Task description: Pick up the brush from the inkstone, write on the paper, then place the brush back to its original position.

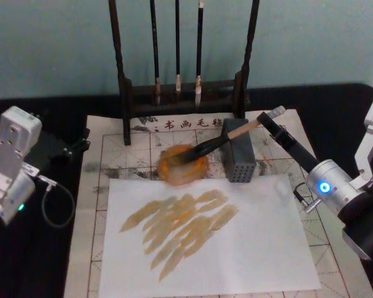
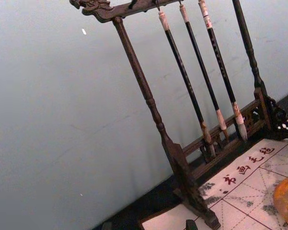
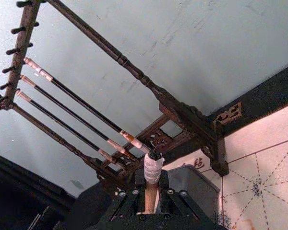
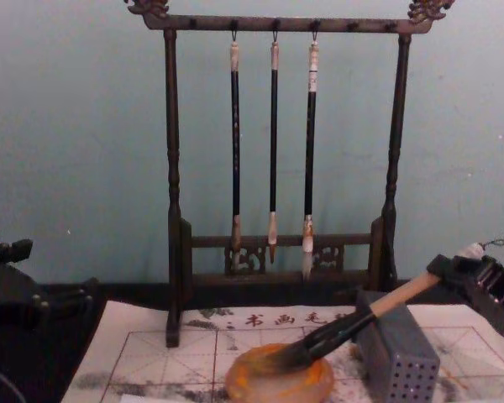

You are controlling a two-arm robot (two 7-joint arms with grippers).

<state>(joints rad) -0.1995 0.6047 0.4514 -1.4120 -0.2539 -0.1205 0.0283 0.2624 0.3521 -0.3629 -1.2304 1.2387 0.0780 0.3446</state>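
The brush (image 1: 217, 144) lies slanted, its black bristles in the round orange inkstone (image 1: 168, 171) and its bamboo handle passing over a grey perforated box (image 1: 239, 160). My right gripper (image 1: 268, 119) is shut on the handle just below the whitish end cap (image 3: 153, 165). From the chest, the brush (image 4: 386, 302) rises from the inkstone (image 4: 260, 388) to the right gripper (image 4: 454, 273). The paper (image 1: 112, 155), gridded with printed characters, lies under them; a plain white sheet (image 1: 255, 254) with amber strokes covers its near part. My left gripper (image 1: 81, 144) rests off the paper's left edge.
A dark wooden rack (image 1: 183, 93) with three thin black-handled brushes (image 4: 273, 143) hanging from it stands at the back of the paper, close behind the inkstone and box. A black cloth (image 1: 336, 112) covers the table around the paper.
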